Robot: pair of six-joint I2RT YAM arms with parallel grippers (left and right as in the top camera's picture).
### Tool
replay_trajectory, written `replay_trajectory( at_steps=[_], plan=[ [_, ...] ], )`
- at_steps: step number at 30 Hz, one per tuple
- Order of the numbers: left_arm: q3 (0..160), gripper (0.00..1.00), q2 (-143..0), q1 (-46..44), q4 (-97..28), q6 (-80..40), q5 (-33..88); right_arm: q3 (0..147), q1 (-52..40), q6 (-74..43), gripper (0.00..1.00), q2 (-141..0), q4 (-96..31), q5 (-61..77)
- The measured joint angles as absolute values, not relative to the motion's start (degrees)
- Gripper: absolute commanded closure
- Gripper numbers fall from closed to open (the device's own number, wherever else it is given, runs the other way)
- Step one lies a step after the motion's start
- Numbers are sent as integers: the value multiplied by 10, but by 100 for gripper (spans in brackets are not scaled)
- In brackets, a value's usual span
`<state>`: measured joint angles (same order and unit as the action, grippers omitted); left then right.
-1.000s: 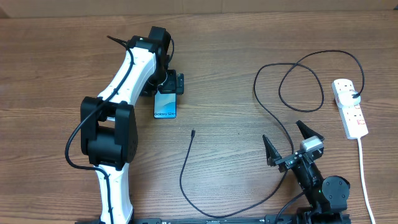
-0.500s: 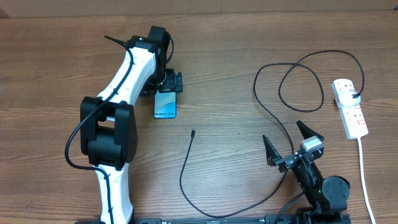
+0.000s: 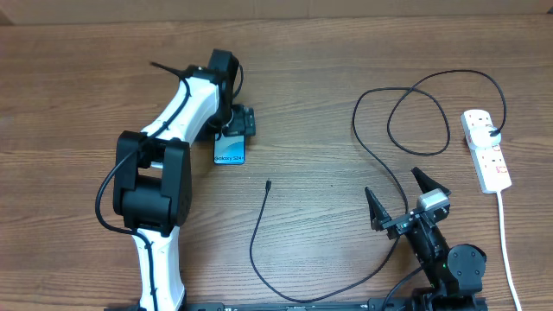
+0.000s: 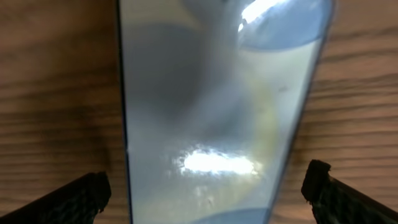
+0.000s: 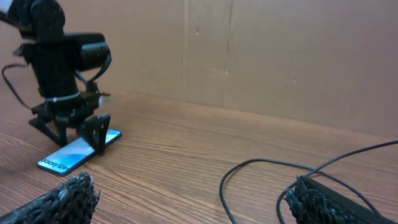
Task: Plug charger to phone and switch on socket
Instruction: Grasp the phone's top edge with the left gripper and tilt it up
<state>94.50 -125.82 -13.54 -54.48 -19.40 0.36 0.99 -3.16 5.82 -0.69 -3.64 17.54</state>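
Between the earlier overhead frames and now, the left arm has come down a little toward the phone, while the phone (image 3: 230, 149) lies at the same place. Left gripper (image 3: 237, 126) stands over the far end of the phone with its jaws apart, one finger (image 4: 74, 198) on each side of the screen; in the wrist view neither one seems to touch it. Right gripper (image 3: 390, 181) is also spread wide and holds nothing, well above the table (image 3: 328, 104) near the front edge. Its arm crosses the charger (image 3: 256, 226) cable. The plug tip of the charger lies free on the wood, near the phone's near end but apart from it. From there the cable curves round, makes loops, and reaches the socket (image 3: 486, 149) at the far right.
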Motion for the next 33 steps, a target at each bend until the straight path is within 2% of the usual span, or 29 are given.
replay_trajectory(
  at_steps=[1,8,15,20,22,23,33],
  plan=[
    [934,0,-1258,-135,-537,-195,-3,10,-32,58,0,-7,-37,175],
    [915,18,-1249,-135,-519,-198,-10,10,-32,58,0,-7,-37,175],
    [914,20,-1248,-135,-535,-201,-9,10,-32,58,0,-7,-37,175],
    [914,18,-1248,-135,-575,-230,2,10,-32,58,0,-7,-37,175],
    [914,9,-1248,-135,-591,-237,6,10,-32,58,0,-7,-37,175],
    [914,0,-1248,-135,-600,-239,8,10,-32,58,0,-7,-37,175],
    [909,0,-1246,-135,-593,-250,13,10,-32,58,0,-7,-37,175]
  ],
)
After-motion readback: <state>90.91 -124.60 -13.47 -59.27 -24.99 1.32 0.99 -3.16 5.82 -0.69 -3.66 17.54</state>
